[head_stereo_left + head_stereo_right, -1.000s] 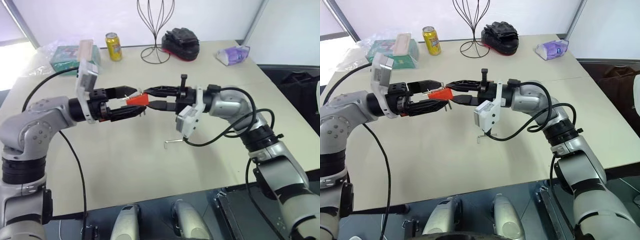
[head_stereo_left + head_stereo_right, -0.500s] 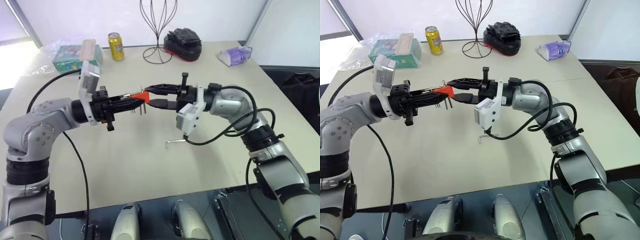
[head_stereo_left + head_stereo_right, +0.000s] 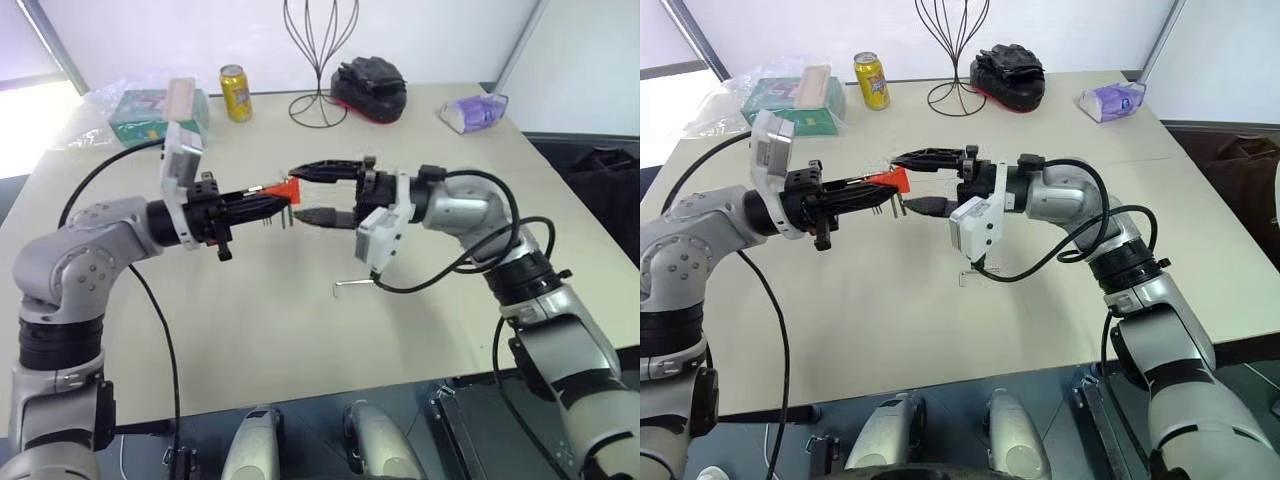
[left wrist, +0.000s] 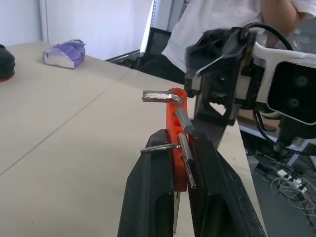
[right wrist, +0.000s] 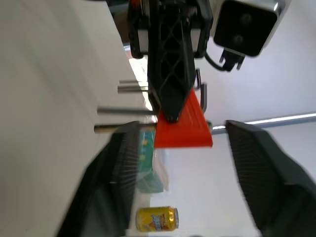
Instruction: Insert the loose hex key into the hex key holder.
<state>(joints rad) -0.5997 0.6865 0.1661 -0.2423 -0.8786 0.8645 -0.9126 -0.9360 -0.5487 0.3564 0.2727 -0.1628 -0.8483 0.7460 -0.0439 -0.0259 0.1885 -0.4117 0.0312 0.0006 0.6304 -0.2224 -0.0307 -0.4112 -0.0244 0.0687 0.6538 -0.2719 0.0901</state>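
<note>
The loose hex key (image 3: 350, 285) lies flat on the desk (image 3: 250, 330), below and nearer than the right jaws, touched by neither arm; so the insertion itself is not yet begun, and picking the key up is, by my reading, what is left before it can go into a slot. Above the desk, the left gripper (image 3: 268, 199) has its jaws clamped on the hex key holder (image 3: 287, 189), the red block held in the air with its short keys sticking out to the side; the left wrist view shows the holder (image 4: 177, 143) pinched between the two black fingers. Facing it, the right gripper (image 3: 322, 190) has its jaws wide apart, straddling the holder's free end without pressing it.

Against the earlier frames the holder has changed hands: a second ago the right jaws were closed on it and the left jaws stood open around it; now the left jaws are shut on it and the right jaws have sprung apart. Farther off, beyond both jaws, stand a yellow can (image 3: 237, 92) and a wire stand (image 3: 320, 60).
</note>
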